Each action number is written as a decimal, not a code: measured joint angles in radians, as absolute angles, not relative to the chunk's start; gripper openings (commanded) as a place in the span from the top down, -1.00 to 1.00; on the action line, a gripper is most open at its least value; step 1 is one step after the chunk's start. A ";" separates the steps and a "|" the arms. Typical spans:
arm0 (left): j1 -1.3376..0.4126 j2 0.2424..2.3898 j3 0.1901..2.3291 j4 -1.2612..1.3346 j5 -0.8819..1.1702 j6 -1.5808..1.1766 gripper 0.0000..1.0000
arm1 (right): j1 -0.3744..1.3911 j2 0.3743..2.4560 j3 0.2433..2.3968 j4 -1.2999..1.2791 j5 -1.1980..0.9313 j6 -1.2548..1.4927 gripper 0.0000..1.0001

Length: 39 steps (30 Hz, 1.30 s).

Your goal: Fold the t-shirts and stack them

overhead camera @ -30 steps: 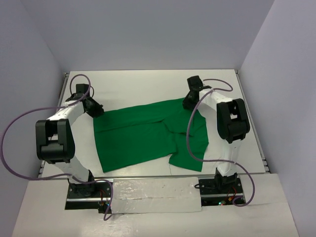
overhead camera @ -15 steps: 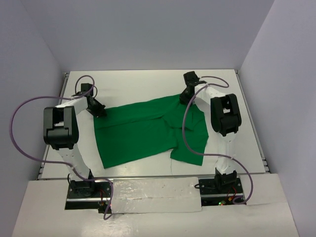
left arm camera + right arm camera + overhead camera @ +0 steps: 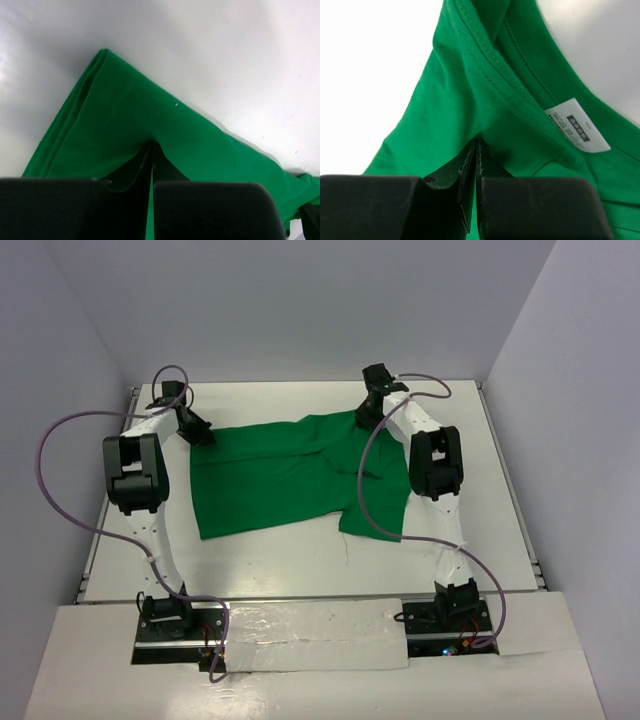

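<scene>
One bright green t-shirt [image 3: 285, 478] lies spread across the white table [image 3: 300, 565], stretched between both arms at its far edge. My left gripper [image 3: 201, 434] is shut on the shirt's far-left corner; in the left wrist view the green cloth [image 3: 150, 120] is pinched between the black jaws of the left gripper [image 3: 152, 150]. My right gripper [image 3: 364, 419] is shut on the far-right edge near the collar. The right wrist view shows the right gripper [image 3: 478, 147] clamping the t-shirt [image 3: 455, 95] beside the white neck label [image 3: 576, 125].
Purple cables loop from both arms, one of them [image 3: 365, 480] hanging over the shirt's right part. Pale walls [image 3: 50, 390] enclose the table on three sides. A white strip [image 3: 310, 635] covers the near edge between the arm bases.
Both arms have reached toward the far side, dragging the shirt's far edge away from the bases. The left jaws have closed on the cloth.
</scene>
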<state>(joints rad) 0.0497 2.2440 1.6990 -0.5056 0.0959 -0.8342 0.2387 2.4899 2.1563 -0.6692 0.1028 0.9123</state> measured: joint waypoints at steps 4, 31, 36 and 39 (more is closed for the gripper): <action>0.063 2.300 1.788 -0.521 0.108 -0.827 0.79 | 0.236 2.520 2.209 -0.682 0.100 0.912 0.82; 0.080 1.462 1.260 -0.555 -0.078 -0.840 -0.26 | 0.248 1.632 1.572 -0.420 -0.013 0.803 -0.18; 0.059 1.240 0.915 -0.552 -0.116 -0.893 -0.14 | 0.279 1.371 1.131 -0.329 -0.048 0.758 -0.27; 0.035 1.190 0.730 -0.590 -0.126 -0.934 -0.15 | 0.283 1.324 0.930 -0.326 -0.062 0.744 -0.29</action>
